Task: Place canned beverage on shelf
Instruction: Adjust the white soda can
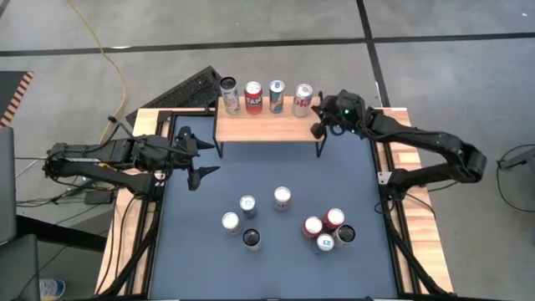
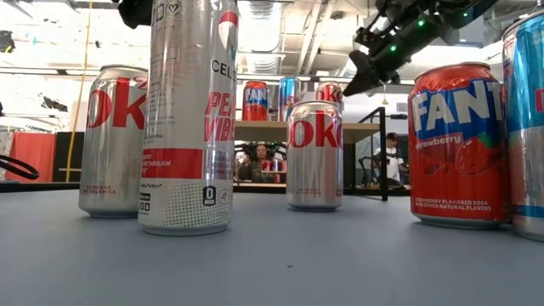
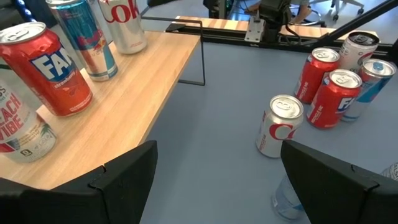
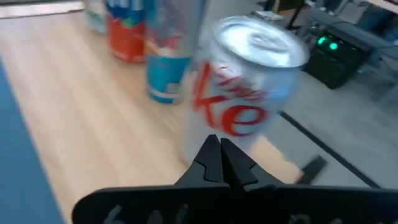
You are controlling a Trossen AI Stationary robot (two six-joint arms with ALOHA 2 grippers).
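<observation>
Four cans stand in a row on the shelf [image 1: 267, 127], the silver Coke can [image 1: 303, 99] at its right end. Right gripper [image 1: 318, 130] hovers just beside it, fingers closed, empty. Left gripper [image 1: 197, 155] waits wide open.

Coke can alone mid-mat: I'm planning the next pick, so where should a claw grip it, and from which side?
Grip the Coke can mid-height across its round wall. It stands upright, bare mat toward the shelf, a blue-topped can close beside it; the open left claw should probably come from the shelf side.
</observation>
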